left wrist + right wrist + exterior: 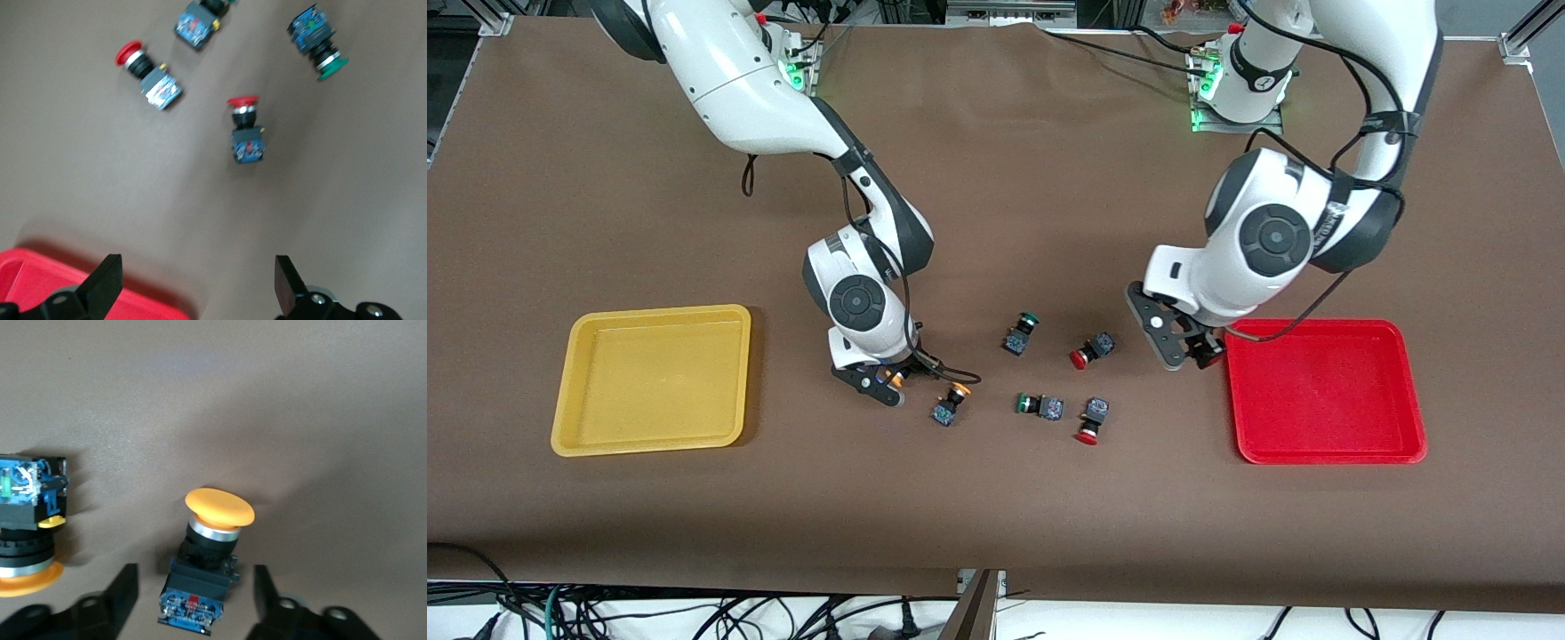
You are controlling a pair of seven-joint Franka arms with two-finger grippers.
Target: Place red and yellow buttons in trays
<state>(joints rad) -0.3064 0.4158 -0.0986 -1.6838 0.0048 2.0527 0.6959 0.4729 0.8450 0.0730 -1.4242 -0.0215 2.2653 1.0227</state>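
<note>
My right gripper [889, 378] is open, low over the table, its fingers on either side of a yellow button [895, 377]. In the right wrist view the gripper [195, 590] straddles that button's dark body [198, 590] without touching it. A second yellow button [950, 404] lies beside it [25, 520]. Two red buttons [1092, 349] [1090, 420] lie mid-table and show in the left wrist view [150, 73] [245, 130]. My left gripper [1184, 348] is open and empty [197, 280] beside the red tray [1325, 391], whose corner shows [40, 280]. The yellow tray [654, 378] lies toward the right arm's end.
Two green-capped buttons [1021, 333] [1039, 405] lie among the red and yellow ones; both show in the left wrist view [319, 40]. Both trays hold nothing. The brown table cover [996, 533] runs wide around everything.
</note>
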